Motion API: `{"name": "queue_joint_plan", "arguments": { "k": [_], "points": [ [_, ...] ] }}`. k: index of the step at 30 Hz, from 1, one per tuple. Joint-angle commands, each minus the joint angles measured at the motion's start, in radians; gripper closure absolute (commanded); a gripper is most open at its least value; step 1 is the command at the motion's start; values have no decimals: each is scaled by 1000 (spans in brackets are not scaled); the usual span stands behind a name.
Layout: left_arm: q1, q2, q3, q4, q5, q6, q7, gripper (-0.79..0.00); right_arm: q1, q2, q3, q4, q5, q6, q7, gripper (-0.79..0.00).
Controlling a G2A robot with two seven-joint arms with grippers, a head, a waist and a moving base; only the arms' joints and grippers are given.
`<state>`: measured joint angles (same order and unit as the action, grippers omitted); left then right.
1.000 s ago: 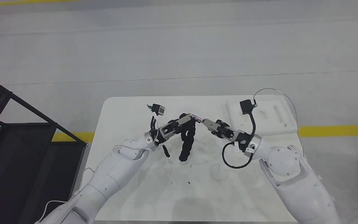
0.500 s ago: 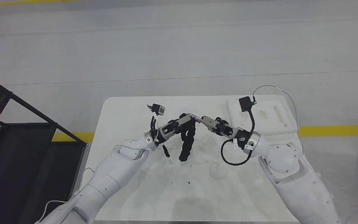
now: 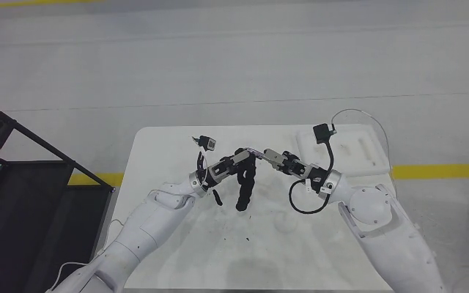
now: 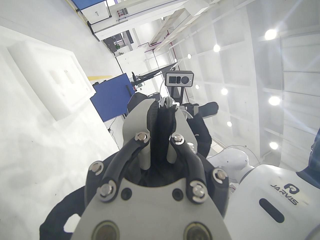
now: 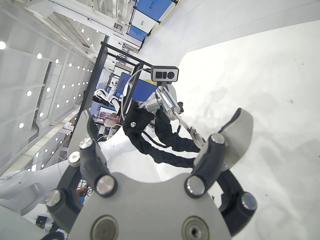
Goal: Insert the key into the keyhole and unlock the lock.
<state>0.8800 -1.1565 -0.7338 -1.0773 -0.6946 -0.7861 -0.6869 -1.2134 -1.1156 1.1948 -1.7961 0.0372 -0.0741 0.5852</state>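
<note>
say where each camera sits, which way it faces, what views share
Top view: above the arms, looking down at the table; both arms meet at the lock.
Left wrist view: on that wrist, along the left gripper, shut on the lock's cable; foam tray beyond.
Right wrist view: on that wrist, past the open right gripper to the key at the lock's keyhole.
Shared: all three show the lock.

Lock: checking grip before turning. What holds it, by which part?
The left pincer grips the lock by its black sleeved cable, just behind the silver cylinder.
</note>
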Motion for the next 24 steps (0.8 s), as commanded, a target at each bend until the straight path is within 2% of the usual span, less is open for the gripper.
{"name": "queue_joint_plan", "arguments": {
  "k": [1,24],
  "points": [
    [0,0,0,0,0,0,0,0,-1,0,2,-4,-1,0,2,-785],
    [0,0,0,0,0,0,0,0,-1,-2,15,-27,-11,35,25,-785]
  ]
}}
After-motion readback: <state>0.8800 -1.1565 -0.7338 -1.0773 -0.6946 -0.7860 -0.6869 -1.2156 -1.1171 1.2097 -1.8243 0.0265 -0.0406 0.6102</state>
